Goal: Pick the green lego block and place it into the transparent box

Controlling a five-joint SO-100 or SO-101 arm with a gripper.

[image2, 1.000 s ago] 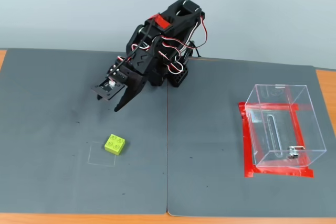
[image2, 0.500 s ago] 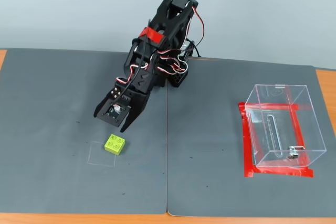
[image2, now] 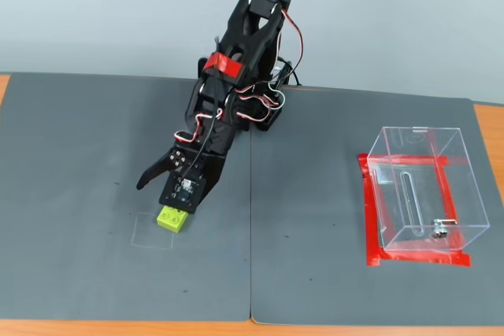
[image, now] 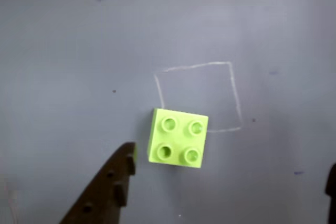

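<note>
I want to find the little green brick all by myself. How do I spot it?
Look at the dark grey mat on the table, on the left in the fixed view. Under the black robot arm's hand sits a lime-green brick with four round bumps on top, at the corner of a chalk square.

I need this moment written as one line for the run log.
phase: approach | claw: open, above block, no contact | block: on mat, partly out of chalk square | box: empty, far right in fixed view

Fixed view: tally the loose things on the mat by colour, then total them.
Lime green: 1, the green lego block
Clear with red tape at its base: 1, the transparent box
Total: 2
</note>
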